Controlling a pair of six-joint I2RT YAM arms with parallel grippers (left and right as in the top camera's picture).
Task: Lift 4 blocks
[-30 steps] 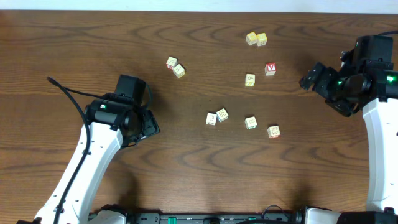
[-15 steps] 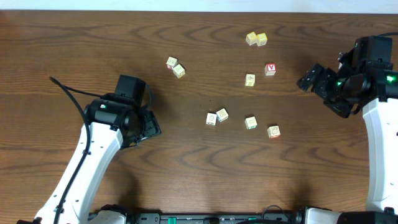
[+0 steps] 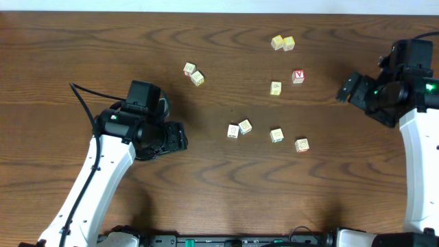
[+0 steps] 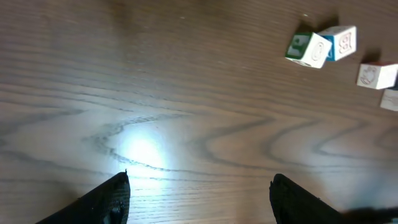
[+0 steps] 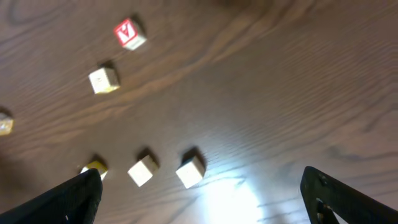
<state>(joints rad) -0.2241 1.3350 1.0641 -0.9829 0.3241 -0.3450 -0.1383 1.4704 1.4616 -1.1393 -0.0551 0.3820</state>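
Your table [image 3: 219, 199] carries all the work and nothing is raised from it; the left arm [image 3: 96, 178] reaches in from the near left edge and the right arm [image 3: 418, 165] from the near right edge, both short of the cubes; your left gripper [image 3: 182, 137] hangs over bare wood with its jaws partly open and nothing between them, as the left wrist view confirms [image 4: 199, 196]; your right gripper [image 3: 346, 88] stands at the far right, at full spread and empty [image 5: 199, 193], well apart from any cube. The four blocks [image 3: 233, 130] lie in a loose row at mid-table, between the two grippers and nearer the left one: the first two sit together, touching or close to it, the third block [image 3: 276, 135] lies to their right and the fourth block [image 3: 302, 145] just beyond it; all four rest flat on the wood and none is gripped. Beyond the row lie the cubes you are to leave alone: the red cube [image 3: 298, 76], and the yellow cubes [image 3: 277, 42] at the far edge. Finding: none of the four lifts is done; in my judgement you are at the approach for the first, and the touching pair will need a clean, square closure so that the neighbour is not dragged along.
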